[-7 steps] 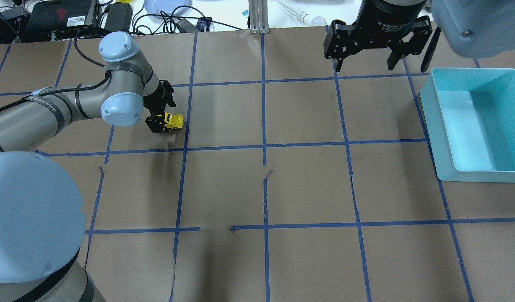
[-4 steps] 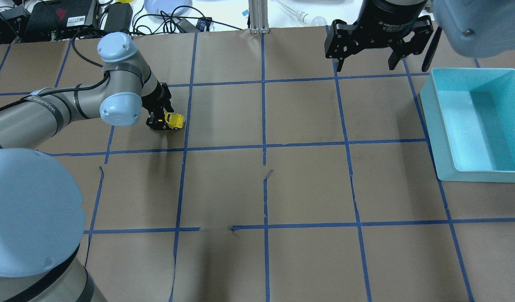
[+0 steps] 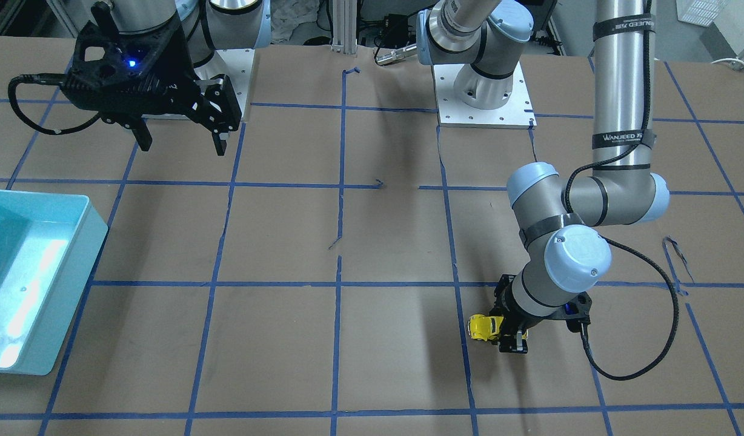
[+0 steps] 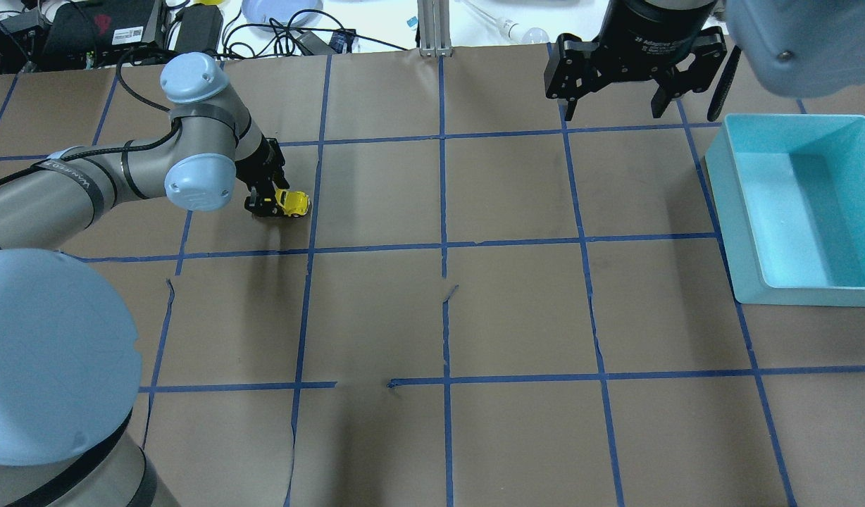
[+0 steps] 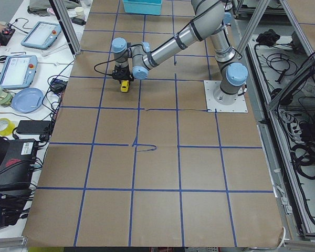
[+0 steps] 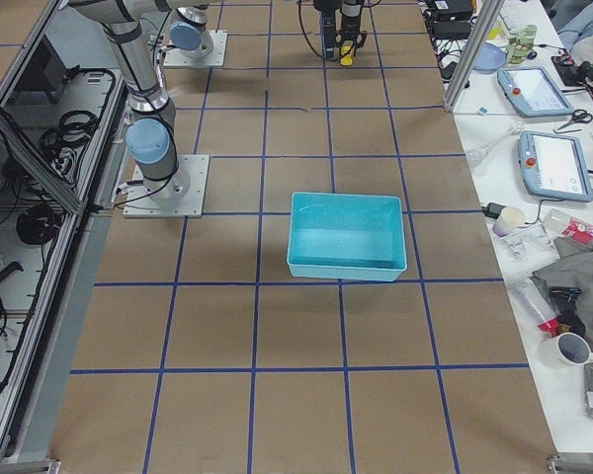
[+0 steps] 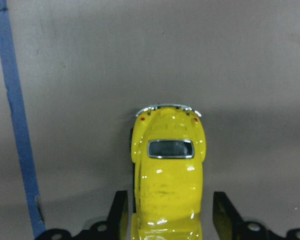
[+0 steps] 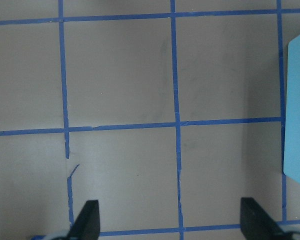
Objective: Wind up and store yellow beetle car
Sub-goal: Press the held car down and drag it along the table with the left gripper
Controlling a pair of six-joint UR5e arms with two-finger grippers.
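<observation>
- Yellow beetle car sits on its wheels on the brown-papered bench, in a taped square on the robot's left half, toward the far edge in the overhead view.
- Left arm reaches across to it, with the wrist bent down so that the left jaws come down over one end of the car.
- In the left wrist view the two dark fingers stand one on each side of the car's near end. They are spread just wider than the body, and a thin strip of bench shows between each finger and the yellow paint.
- Away from the wrist camera, the car's far end shows a dark window, a chrome bumper and two small red lights.
- Blue tape runs alongside the car, apart from it.
- Right jaws hang over the far right part of the bench in the overhead view, well apart from the car. Their fingers are spread wide, with only taped paper between them.
- Teal tray lies on the bench's right half, near the right jaws. Its corner shows in the right wrist view.
</observation>
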